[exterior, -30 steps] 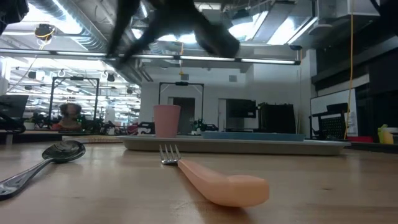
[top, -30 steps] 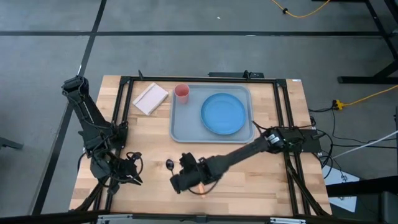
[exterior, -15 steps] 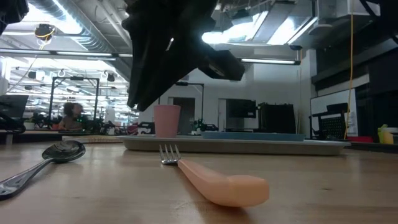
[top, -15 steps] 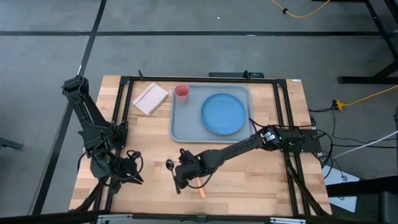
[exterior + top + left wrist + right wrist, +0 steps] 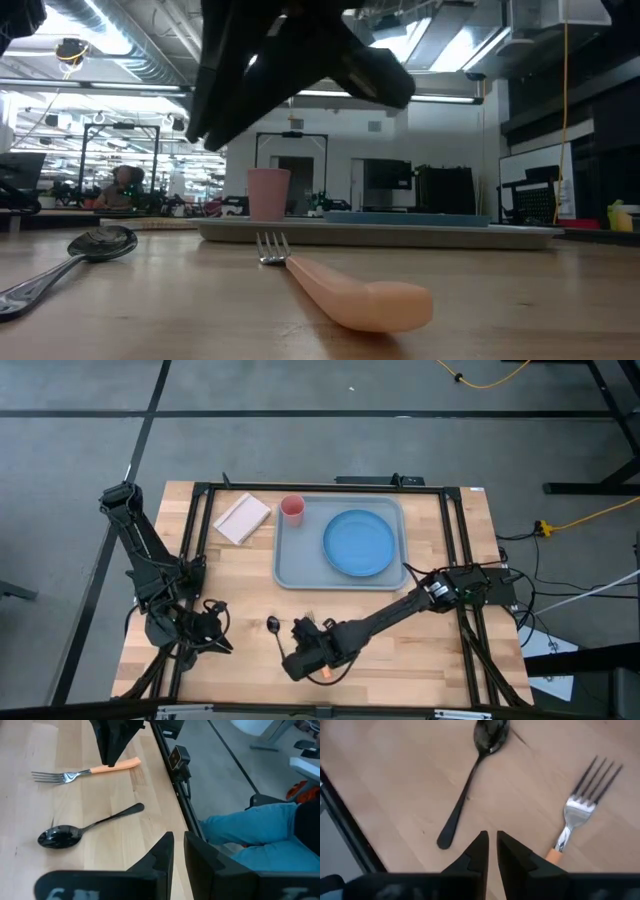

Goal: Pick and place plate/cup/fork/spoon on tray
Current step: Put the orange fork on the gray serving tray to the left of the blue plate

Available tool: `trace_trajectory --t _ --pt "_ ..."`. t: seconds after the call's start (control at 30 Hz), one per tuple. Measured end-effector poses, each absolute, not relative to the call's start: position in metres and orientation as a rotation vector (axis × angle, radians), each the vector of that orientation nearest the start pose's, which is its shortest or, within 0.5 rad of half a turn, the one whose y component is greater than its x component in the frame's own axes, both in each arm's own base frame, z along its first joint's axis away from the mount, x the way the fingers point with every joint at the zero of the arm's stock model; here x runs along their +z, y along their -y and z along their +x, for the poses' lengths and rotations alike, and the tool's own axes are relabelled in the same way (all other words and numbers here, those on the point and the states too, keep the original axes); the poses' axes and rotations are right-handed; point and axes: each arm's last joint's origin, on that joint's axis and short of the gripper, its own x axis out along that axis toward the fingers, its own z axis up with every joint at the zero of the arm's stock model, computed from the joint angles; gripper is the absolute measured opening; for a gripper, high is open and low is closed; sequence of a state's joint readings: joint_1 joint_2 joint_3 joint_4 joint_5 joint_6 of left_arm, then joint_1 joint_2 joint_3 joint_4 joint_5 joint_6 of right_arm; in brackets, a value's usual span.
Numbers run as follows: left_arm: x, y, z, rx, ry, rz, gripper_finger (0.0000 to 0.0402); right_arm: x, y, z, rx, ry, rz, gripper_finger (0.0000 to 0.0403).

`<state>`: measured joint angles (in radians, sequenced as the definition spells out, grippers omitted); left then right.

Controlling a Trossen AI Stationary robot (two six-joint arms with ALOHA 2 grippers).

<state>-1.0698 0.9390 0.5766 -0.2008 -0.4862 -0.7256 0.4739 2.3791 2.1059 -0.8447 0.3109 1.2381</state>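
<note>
The blue plate (image 5: 358, 543) and the pink cup (image 5: 292, 509) stand on the grey-blue tray (image 5: 300, 565), the cup in its far left corner. The fork (image 5: 580, 805) with its orange handle (image 5: 326, 675) and the dark spoon (image 5: 472, 775) lie flat on the bare wood near the near edge, the spoon (image 5: 273, 625) left of the fork. My right gripper (image 5: 302, 658) hovers slightly open above the table, over the fork, between fork and spoon in its wrist view (image 5: 491, 837). My left gripper (image 5: 207, 636) waits shut at the near left.
A beige pad (image 5: 243, 518) lies left of the tray at the far side. Black frame rails (image 5: 190, 540) run along the table's left and right sides. A person's blue-clad legs (image 5: 250, 825) show beyond the near edge in the left wrist view.
My right gripper has swung a little toward the spoon and dipped, then come back toward the near edge above the fork. Fork and spoon have stayed where they lay.
</note>
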Motion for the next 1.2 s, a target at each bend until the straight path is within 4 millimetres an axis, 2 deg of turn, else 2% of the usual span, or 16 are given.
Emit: trace_trajectory --t 0.23,0.43,0.7,1.03,1.2 --pt "0.236 0.163 0.105 -0.392 -0.581 -0.287 0.0037 0.189 -0.220 0.448 -0.579 -0.959 0.734 0.0053" --pt "0.236 0.163 0.105 -0.427 -0.548 -0.152 0.0037 0.188 -0.210 0.446 -0.676 -0.941 0.728 0.0053" --pt "0.236 0.163 0.105 -0.428 -0.547 -0.147 0.0037 0.187 -0.206 0.442 -0.730 -0.927 0.623 0.0053" --pt "0.236 0.163 0.105 -0.434 -0.551 -0.150 0.0037 0.187 -0.215 0.438 -0.721 -0.905 0.598 0.0054" --pt "0.236 0.163 0.105 -0.435 -0.550 -0.143 0.0037 0.190 -0.220 0.446 -0.628 -0.889 0.658 0.0054"
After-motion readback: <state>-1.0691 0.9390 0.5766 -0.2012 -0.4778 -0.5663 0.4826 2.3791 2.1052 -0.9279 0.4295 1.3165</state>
